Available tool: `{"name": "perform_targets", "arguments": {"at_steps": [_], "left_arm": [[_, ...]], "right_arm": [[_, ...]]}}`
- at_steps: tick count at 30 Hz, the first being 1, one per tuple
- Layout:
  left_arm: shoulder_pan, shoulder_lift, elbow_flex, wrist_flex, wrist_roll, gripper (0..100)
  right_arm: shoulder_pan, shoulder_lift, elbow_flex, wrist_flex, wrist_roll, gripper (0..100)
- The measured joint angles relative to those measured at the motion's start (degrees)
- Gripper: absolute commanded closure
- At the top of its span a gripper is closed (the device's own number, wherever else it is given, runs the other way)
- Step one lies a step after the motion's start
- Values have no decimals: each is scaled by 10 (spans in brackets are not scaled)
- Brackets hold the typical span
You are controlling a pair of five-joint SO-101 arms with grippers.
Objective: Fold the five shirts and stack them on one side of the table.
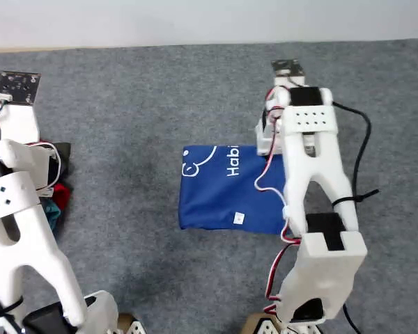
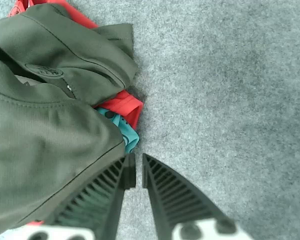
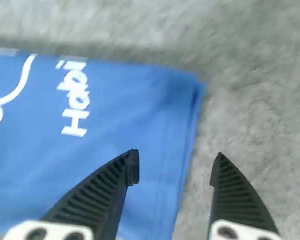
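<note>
A folded blue shirt [image 1: 223, 188] with white print lies flat in the middle of the grey table. My right gripper [image 3: 176, 167] hovers open over that blue shirt's [image 3: 90, 140] far right corner, one finger above the cloth and the other above bare felt. At the table's left edge sits a pile of shirts: an olive-green one [image 2: 45, 115] on top, with a red one [image 2: 124, 106] and a teal one [image 2: 124, 131] peeking out beneath. My left gripper [image 2: 138, 170] is shut, empty, just beside the pile's edge. In the high view the pile [image 1: 58, 195] is mostly hidden behind the left arm.
Grey felt [image 1: 125, 104] covers the whole table. The right arm [image 1: 313, 181] hides the blue shirt's right side in the high view. Open felt lies between the pile and the blue shirt, and along the far side.
</note>
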Motion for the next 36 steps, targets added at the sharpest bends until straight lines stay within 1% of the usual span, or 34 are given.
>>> {"name": "perform_targets", "arguments": {"at_steps": [3,6,14,17,20,22,27,29,31,36], "left_arm": [[0,-1,0,0,0,971],[0,-2,0,0,0,971],[0,-2,0,0,0,971],[0,-2,0,0,0,971],[0,-2,0,0,0,971],[0,-2,0,0,0,971],[0,-2,0,0,0,971],[0,-2,0,0,0,971],[0,-2,0,0,0,971],[0,-2,0,0,0,971]], "right_arm": [[-5,0,0,26,-18,753],[-4,5,0,29,-38,753],[-18,115,0,19,-46,748],[-32,135,0,12,-49,671],[-44,135,0,11,-79,602],[-46,135,0,11,-95,601],[-44,142,0,11,-103,601],[-44,146,-1,4,-104,621],[-45,161,-1,-4,-104,673],[-51,195,-7,-15,-104,857]]}}
